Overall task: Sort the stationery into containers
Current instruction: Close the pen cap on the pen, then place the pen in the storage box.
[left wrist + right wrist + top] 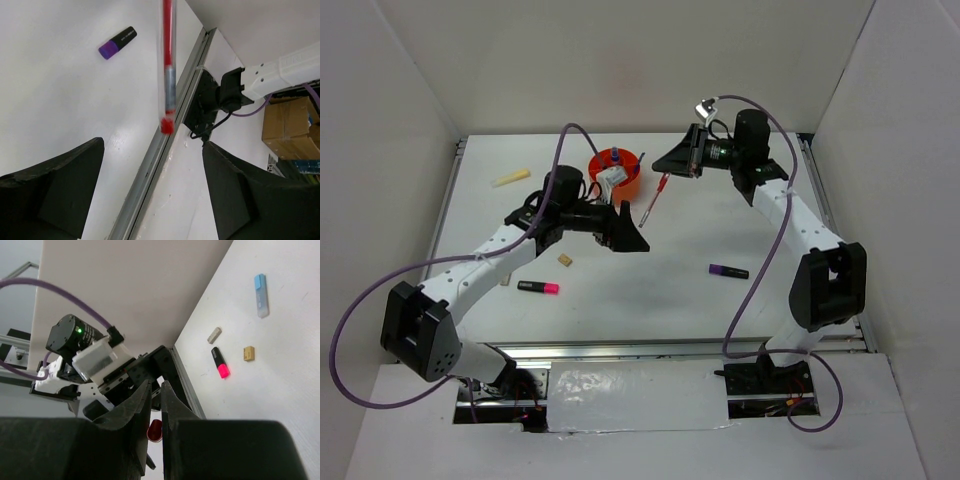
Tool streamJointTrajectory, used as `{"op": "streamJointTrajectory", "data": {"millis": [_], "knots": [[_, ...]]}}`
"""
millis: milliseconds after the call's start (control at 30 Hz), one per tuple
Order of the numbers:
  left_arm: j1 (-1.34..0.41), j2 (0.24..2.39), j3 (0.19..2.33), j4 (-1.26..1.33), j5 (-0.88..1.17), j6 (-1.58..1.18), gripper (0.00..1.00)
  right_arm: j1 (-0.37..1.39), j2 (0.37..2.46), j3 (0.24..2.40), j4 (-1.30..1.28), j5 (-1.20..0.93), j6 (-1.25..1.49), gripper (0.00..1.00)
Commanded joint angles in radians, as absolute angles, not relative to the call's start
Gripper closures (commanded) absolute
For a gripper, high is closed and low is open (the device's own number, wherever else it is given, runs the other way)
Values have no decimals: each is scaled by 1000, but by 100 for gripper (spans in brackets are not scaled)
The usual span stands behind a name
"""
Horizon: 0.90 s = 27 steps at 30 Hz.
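Above white table [720, 235], red pen [655, 197] hangs from right pincer [668, 168].

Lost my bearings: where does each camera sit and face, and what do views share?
Top external: above and behind, looking down on the table; both arms whole.
Left wrist: on that arm, faces the right arm across the near rail; left gripper below, jaws open.
Right wrist: on that arm, faces the left arm and table's left side; right gripper, jaws closed, apparently on the red pen.
Shared: red pen and purple marker, top and left wrist; pink highlighter, top and right wrist.
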State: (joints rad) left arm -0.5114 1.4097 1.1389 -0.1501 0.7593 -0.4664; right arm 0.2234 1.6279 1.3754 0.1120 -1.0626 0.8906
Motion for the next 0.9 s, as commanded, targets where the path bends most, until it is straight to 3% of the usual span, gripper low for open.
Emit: {"op": "streamJointTrajectory", "data": {"millis": [0, 300, 367, 600, 867], "knots": [[-526, 1359, 1161, -193, 766, -388, 8, 195, 1637, 1489, 63, -1046, 809, 100], [-431, 1227, 1091, -295, 663, -273, 5, 184, 1710, 1778, -297, -681, 339, 100], [-402, 1236, 1115, -310, 634, -282, 1, 193, 1746, 1818, -299, -585, 286, 100], [-243, 1338, 1230, -348, 590, -336, 1, 258, 1914, 1971, -226, -411, 192, 100], [-138, 1296, 1175, -241, 583, -368, 1, 344, 2095, 2095, -173, -330, 130, 100]]}}
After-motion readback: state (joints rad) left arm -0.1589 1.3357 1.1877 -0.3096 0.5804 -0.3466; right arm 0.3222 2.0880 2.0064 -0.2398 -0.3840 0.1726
